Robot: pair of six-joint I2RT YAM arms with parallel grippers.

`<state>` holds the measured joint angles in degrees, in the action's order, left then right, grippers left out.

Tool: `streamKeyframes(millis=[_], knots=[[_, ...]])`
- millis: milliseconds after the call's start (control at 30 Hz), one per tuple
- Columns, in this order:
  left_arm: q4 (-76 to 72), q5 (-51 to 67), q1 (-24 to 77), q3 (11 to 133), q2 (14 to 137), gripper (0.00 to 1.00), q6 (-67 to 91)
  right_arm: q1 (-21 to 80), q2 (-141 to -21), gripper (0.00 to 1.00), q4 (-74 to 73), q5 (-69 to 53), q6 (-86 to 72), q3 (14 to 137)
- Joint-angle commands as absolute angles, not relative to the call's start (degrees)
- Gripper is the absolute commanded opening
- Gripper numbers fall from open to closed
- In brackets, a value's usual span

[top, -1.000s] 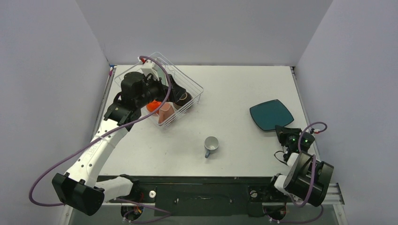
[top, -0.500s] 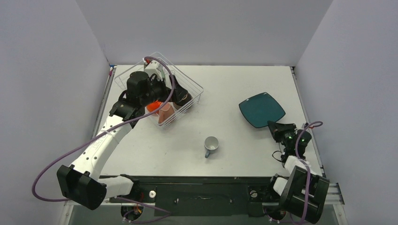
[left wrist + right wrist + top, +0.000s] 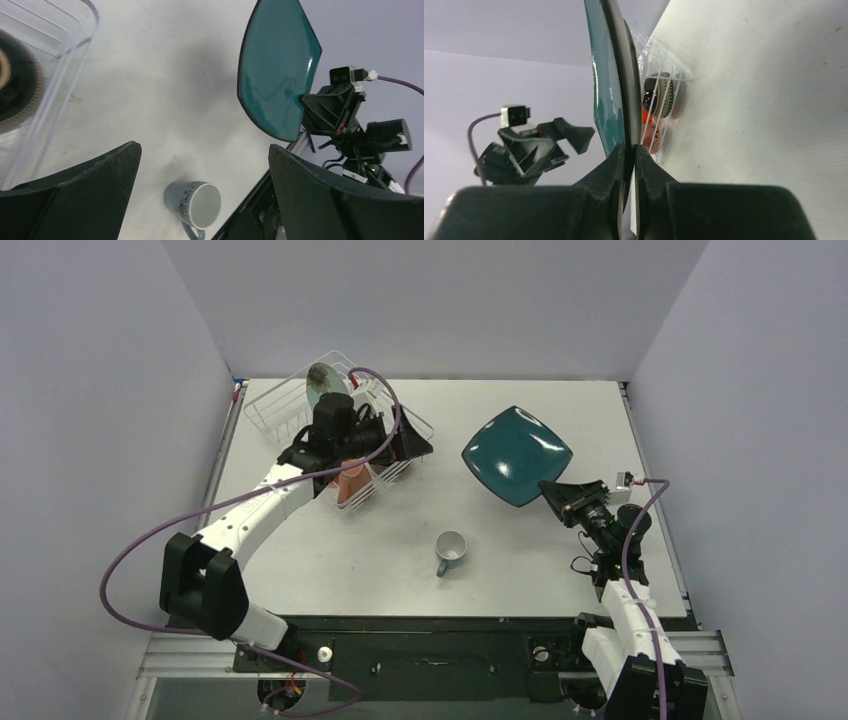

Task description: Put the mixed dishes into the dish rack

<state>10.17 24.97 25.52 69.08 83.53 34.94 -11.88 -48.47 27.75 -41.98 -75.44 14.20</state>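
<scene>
**Top external view: square plate lifted, on its way toward the rack**

Item 1. Dark-teal rounded-square plate (image 3: 517,454). It is held clear of the tabletop (image 3: 520,570), tilted up on edge, right of centre and toward the far half. One second ago it lay flat close to the right edge, so it has been raised and carried leftward.

Item 2. Right hand (image 3: 552,490). It is clamped tight on the plate's near rim. The right wrist view shows one finger pressed to each face.

Item 3. Left hand (image 3: 405,440). Its jaws are spread wide and hold nothing. It sits over the right end of the rack, facing the plate, having moved a short way rightward from over the rack's right part.

Item 4. Dish rack (image 3: 270,410), at the far-left corner.
- Round pale-teal plate (image 3: 322,383), standing upright at the far end and uncovered now that the arm has moved.
- Pink mug (image 3: 350,485), at the near corner.
- Orange-red bowl (image 3: 345,468), just beside the pink mug.
- Brown bowl (image 3: 663,97), against the right-hand wires.

Item 5. Grey-blue mug (image 3: 449,551). It stands mouth up on the tabletop, near the middle of the near edge, with neither hand on it.

Assessment. Four pieces appear loaded and two remain. The square plate is probably next, either slotted between the dividers or passed across to the open left hand.
</scene>
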Motion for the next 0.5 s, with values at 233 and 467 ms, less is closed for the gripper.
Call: streamKeyframes(millis=[233, 467], knots=[[-9.16, 33.05, 30.32, 72.81, 96.58, 0.92, 53.86, -4.83, -44.11, 0.00, 35.69, -44.50, -83.13, 20.13], [-12.36, 34.69, 32.43, 73.35, 99.31, 0.70, 57.03, -1.82, -44.08, 0.00, 35.92, -45.29, -82.70, 20.48]])
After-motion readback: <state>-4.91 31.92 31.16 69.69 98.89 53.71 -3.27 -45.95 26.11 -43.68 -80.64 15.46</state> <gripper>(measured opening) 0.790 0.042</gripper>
